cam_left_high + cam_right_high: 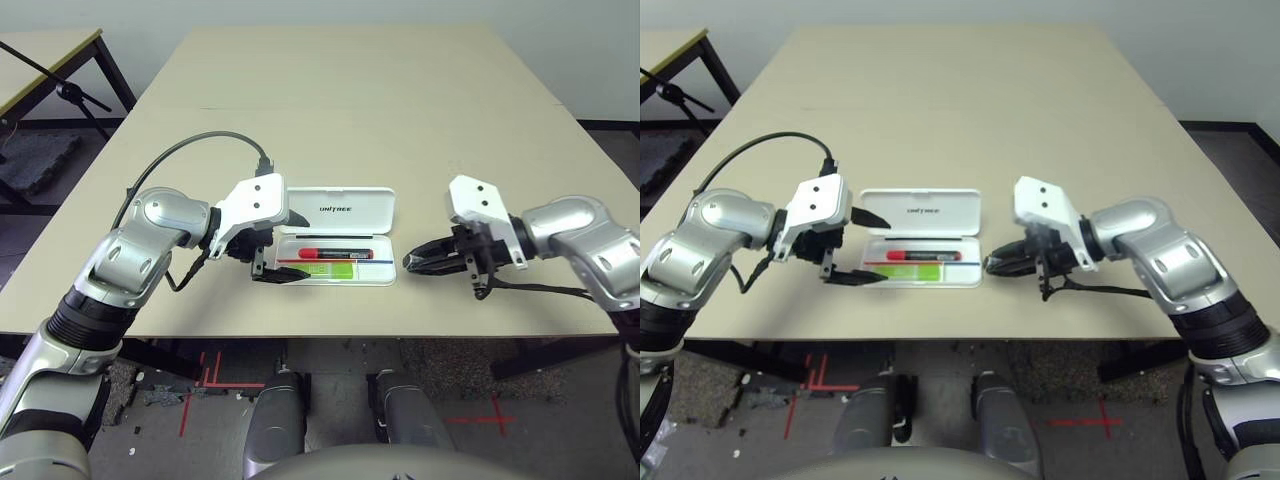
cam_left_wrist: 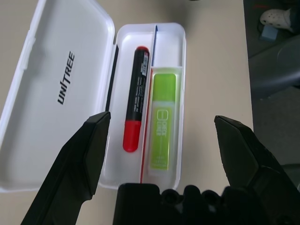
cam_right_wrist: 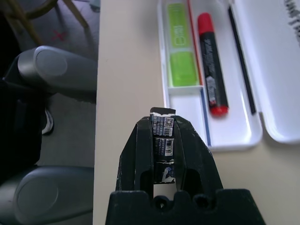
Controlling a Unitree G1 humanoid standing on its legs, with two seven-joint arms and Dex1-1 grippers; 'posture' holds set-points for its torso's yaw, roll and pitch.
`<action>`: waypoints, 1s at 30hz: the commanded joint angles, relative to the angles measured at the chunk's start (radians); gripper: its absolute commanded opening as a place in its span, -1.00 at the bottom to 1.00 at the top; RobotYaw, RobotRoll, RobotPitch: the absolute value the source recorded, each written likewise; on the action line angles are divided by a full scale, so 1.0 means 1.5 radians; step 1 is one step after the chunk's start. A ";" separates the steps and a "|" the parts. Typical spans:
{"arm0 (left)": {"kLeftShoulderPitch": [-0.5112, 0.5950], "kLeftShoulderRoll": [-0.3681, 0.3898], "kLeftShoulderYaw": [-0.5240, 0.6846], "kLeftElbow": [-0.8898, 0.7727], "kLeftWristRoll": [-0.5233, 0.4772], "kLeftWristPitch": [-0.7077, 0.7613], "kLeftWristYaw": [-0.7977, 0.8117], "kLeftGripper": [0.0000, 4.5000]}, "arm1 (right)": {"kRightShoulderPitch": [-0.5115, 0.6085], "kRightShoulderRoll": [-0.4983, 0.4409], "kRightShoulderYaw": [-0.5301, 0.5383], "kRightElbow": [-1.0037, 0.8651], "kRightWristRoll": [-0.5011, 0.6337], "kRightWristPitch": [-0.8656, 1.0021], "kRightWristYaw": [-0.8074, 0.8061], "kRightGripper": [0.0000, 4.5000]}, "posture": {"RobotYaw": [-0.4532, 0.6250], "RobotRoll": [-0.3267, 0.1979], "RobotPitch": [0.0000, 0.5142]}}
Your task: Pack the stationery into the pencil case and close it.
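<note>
Nearest, at nine o'clock, left gripper [image 1: 268, 252] stands with fingers spread wide at the pencil case [image 1: 335, 238] end. Centre: case open, marker pen [image 1: 335, 253] and highlighter [image 1: 330, 268] inside. At three o'clock, right gripper [image 1: 428, 258] pinches a small labelled piece [image 3: 162, 127]; releasing early would drop it outside the tray.

I read "UNITREE" in black capitals on the inside of the open lid of the white pencil case [image 2: 56, 89]. Marker pen [image 2: 134, 98] has a label with fine print, too small for me to read. Highlighter [image 2: 162, 123] has a pale printed logo, unreadable. Barcode-type sticker sits between right gripper [image 3: 163, 140] fingers, digits illegible.
</note>
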 commanded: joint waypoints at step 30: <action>0.015 0.012 -0.002 -0.036 0.008 0.013 0.014 1.00 | -0.049 0.131 0.054 0.175 -0.147 -0.187 -0.004 -0.86 | -0.09 0.25 -0.67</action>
